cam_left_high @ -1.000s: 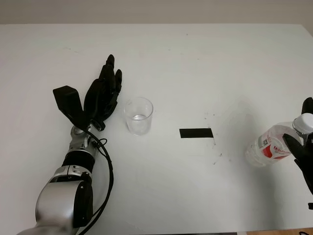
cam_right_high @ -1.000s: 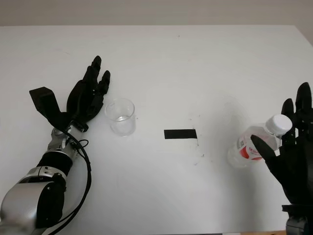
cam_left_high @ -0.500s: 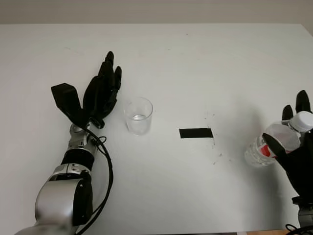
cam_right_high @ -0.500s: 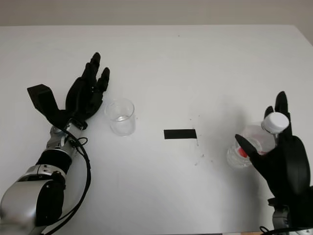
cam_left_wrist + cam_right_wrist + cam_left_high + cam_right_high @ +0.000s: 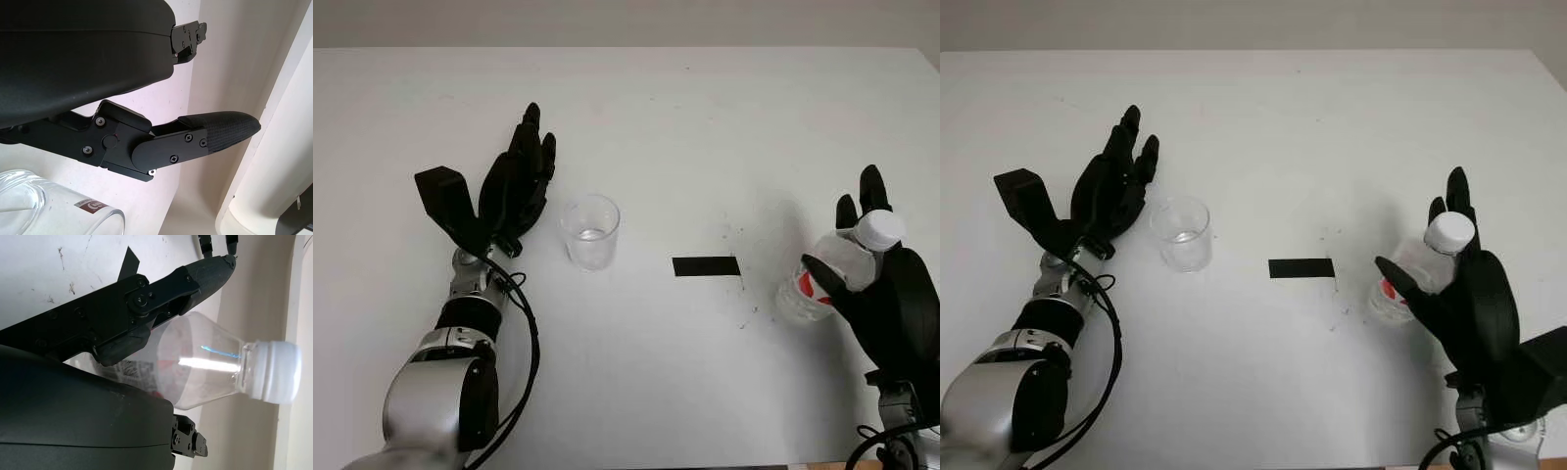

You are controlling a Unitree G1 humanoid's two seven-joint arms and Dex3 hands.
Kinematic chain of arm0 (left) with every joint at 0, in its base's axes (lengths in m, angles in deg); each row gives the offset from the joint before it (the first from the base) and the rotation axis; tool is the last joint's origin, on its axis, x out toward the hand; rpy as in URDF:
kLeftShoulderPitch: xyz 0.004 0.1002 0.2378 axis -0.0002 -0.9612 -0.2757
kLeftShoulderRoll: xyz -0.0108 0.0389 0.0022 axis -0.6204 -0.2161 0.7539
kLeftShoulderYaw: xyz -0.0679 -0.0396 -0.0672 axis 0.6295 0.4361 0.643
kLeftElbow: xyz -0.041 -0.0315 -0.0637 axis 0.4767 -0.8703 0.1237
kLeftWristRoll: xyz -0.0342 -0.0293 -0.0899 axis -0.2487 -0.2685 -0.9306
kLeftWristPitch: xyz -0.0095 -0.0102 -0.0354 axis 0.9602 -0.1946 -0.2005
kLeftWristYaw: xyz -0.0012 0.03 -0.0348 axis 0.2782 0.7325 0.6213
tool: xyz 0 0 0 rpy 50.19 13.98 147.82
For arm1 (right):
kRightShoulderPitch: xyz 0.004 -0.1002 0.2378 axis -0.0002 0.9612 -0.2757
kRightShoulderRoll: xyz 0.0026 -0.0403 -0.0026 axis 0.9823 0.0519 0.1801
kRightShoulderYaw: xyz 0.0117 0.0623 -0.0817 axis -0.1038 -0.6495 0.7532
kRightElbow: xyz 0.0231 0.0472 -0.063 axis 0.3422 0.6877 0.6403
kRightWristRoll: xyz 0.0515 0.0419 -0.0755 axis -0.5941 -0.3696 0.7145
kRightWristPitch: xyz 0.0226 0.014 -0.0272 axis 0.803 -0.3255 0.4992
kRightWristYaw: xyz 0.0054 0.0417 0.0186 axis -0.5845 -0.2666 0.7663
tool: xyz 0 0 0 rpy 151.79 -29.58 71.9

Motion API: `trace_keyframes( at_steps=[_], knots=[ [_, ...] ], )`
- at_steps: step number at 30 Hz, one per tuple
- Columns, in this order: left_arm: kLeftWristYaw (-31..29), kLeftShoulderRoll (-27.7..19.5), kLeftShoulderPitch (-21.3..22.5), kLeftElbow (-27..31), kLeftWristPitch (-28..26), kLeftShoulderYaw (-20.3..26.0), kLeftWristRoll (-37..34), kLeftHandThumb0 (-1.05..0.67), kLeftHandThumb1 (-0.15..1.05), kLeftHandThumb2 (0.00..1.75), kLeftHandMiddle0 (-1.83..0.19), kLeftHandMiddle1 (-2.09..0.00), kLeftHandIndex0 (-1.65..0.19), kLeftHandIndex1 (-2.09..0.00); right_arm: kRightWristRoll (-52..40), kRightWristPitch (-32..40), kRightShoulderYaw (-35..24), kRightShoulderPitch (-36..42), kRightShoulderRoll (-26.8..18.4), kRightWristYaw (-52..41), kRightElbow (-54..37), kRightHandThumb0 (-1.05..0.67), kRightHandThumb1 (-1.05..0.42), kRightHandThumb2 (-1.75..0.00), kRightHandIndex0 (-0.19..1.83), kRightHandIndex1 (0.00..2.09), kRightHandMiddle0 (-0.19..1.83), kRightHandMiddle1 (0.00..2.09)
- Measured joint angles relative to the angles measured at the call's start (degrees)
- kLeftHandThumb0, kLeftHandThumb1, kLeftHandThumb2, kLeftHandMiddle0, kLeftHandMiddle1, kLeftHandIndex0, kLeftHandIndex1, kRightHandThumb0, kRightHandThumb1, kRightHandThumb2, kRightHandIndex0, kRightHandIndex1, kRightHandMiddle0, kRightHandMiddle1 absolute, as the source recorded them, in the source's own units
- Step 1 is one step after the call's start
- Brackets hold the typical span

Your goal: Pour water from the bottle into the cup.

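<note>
Black right hand (image 5: 1469, 304) holds its open fingers (image 5: 146, 298) round the upright bottle (image 5: 1410, 274), red label unreadable. Left hand (image 5: 514, 191) open, just beside the cup (image 5: 590, 232).

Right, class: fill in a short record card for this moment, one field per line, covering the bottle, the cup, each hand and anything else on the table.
bottle: clear plastic bottle with white cap on and red label, upright, at the table's right side
cup: clear cup, upright, left of centre, empty
right hand: right hand open round the bottle
left hand: left hand open, just left of the cup, not touching it
tape: black tape strip flat between cup and bottle
table: white table
</note>
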Motion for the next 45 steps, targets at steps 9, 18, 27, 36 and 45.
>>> trace_keyframes(
  at_steps=[9,18,27,36,45],
  knots=[
    [-0.4,0.0,0.0,0.05,-1.07,0.41,-0.98,-0.83,1.05,0.63,0.19,0.0,0.19,0.0,3.64,2.97,1.6,-0.79,0.72,4.53,1.91,-0.56,-1.0,-0.07,0.89,1.97,0.67,2.0],
    [-0.81,-0.01,0.0,0.2,-1.19,0.42,-1.22,-0.83,1.05,0.62,0.19,0.0,0.19,0.0,8.78,9.0,5.42,-0.27,-4.24,0.85,-2.78,-0.44,-1.05,-0.23,1.27,2.09,0.99,2.09],
    [-0.68,0.0,0.0,0.63,-1.33,0.36,-1.24,-0.82,1.05,0.64,0.19,0.0,0.19,0.0,10.82,6.32,6.85,-0.11,-5.19,0.25,-2.44,-0.41,-1.05,-0.31,1.18,2.09,0.91,2.09],
    [0.2,0.2,0.0,0.63,-1.7,0.46,-1.57,-0.83,1.05,0.61,0.19,0.0,0.19,0.0,12.2,1.38,6.76,-5.01,-2.8,4.88,3.53,-0.42,-1.05,-0.36,1.3,2.09,1.01,2.09],
    [0.63,0.33,-0.04,0.64,-1.33,0.31,-1.42,-0.83,1.05,0.64,0.19,0.0,0.19,0.0,20.1,0.96,8.13,-25.32,-7.3,8.9,13.09,-0.36,-1.05,-0.34,1.28,2.09,0.99,2.09]
  ],
)
